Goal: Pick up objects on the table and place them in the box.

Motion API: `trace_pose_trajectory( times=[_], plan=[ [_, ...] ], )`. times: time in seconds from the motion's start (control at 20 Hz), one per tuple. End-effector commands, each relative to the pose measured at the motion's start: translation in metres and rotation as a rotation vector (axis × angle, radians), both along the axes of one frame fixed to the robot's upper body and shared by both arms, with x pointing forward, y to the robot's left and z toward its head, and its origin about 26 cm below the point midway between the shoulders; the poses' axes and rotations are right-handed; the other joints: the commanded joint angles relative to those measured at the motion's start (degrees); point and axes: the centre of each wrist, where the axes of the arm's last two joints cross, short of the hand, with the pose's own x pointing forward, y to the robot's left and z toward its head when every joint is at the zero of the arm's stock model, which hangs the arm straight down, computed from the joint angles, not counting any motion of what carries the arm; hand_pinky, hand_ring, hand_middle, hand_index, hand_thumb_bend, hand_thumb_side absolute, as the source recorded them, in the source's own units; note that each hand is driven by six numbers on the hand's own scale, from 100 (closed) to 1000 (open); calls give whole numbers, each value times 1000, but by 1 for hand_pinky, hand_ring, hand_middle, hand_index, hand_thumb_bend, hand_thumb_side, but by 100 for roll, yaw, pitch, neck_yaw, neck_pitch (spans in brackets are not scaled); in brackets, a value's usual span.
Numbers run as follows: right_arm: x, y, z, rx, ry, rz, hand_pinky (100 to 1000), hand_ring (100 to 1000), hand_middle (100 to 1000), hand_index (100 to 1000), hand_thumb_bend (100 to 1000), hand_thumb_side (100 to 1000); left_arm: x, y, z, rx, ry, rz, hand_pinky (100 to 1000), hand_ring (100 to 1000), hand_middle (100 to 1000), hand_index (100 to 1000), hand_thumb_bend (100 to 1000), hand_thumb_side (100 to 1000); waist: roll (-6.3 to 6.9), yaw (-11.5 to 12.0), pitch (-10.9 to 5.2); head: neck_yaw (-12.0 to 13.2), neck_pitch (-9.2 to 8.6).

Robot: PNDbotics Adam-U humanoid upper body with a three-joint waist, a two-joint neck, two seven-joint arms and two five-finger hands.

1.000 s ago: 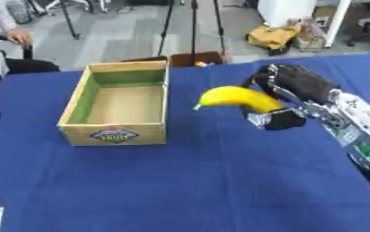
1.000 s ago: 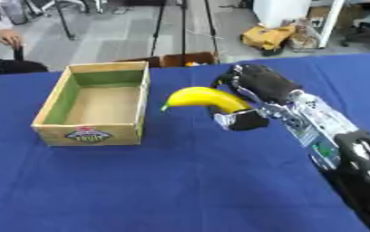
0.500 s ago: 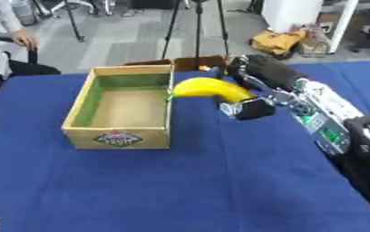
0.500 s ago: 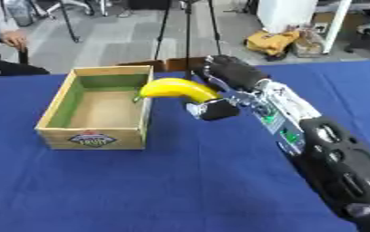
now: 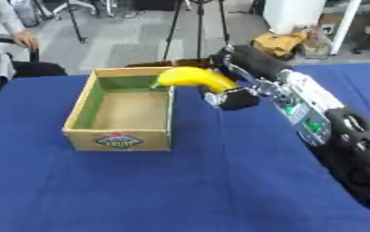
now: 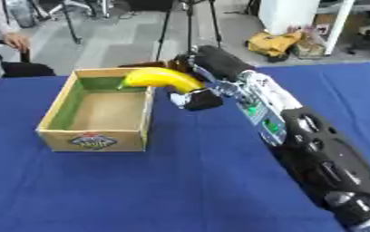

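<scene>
The right hand (image 5: pixel 234 94) has its fingers curled around a banana (image 5: pixel 194 77). The banana's long axis points left from the fingers, its tip over the inside of the open box.

— where's the banana (image 5: pixel 194 77)?
— yellow, curved, held in the air over the box's right wall, its tip pointing in over the inside.
— and the box (image 5: pixel 81 116)?
— open cardboard, green inner walls, on blue cloth.

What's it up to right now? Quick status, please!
Right hand shut on banana, held over the box's right wall. Left hand out of sight. Box looks empty; nothing in the way.
</scene>
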Motion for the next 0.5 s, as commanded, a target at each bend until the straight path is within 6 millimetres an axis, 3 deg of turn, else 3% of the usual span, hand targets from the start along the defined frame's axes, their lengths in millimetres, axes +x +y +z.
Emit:
trace_pose_trajectory(
  times=[0.05, 0.5],
  plan=[
    [3, 13, 21, 19, -32, -2, 434, 708, 225, 689, 100, 621, -1, -3, 9, 9, -32, -18, 356, 499, 568, 773, 100, 834, -7, 46, -52, -80, -93],
    [20, 45, 18, 34, -19, -9, 434, 708, 255, 690, 100, 614, 0, -5, 9, 5, -34, -30, 355, 499, 569, 773, 100, 834, -27, 168, -11, -219, -163]
  ],
)
